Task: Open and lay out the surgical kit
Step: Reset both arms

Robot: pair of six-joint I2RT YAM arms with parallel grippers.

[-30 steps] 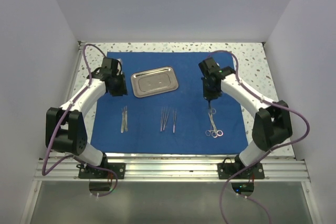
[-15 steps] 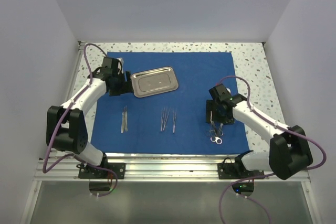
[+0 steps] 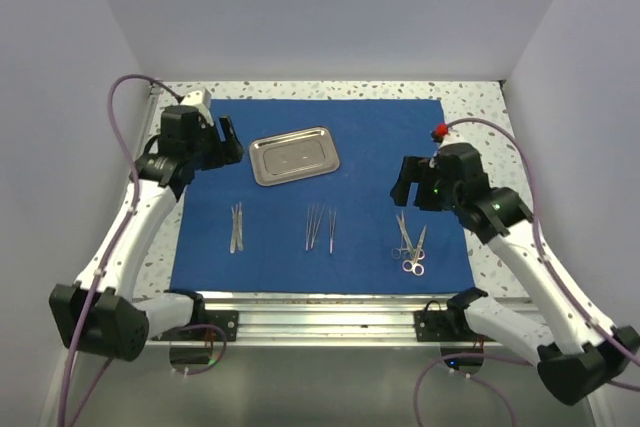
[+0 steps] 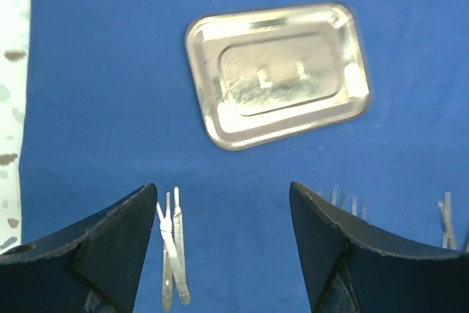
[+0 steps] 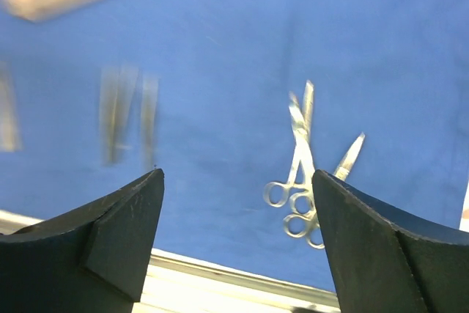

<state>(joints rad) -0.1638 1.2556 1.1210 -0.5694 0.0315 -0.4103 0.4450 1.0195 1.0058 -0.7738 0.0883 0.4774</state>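
Seen from above, the royal-blue cloth wrap [image 3: 380,137] lies opened flat across the speckled table [image 3: 480,112], with the kit set out on it. The steel tray [image 3: 294,155] sits toward the far side, left of centre. Nearer my bases runs a row: the left tweezers [image 3: 236,227], the middle tweezers [image 3: 320,227] and, on the right, the scissors [image 5: 299,181], each group well apart from the next. My left gripper [image 4: 221,187] hangs above the cloth near the tray's left end, its fingers spread wide with nothing between them. My right gripper [image 5: 237,174] hangs above the scissors, likewise spread and empty. I judge the laying out to be nearly finished, so the step in hand is to draw both arms clear without undoing it. To do that well I should lift first and only then swing outward, so that no fingertip drags the cloth and slides the instruments with it. The right side needs special care: the scissors look like two pairs lying crossed with their rings touching, just under my fingers, and a low pass could catch a ring. If they need parting, I would come straight down on one blade end, pinch lightly and slide it sideways. My right wrist view is blurred farther out, so I trust the overhead view there.
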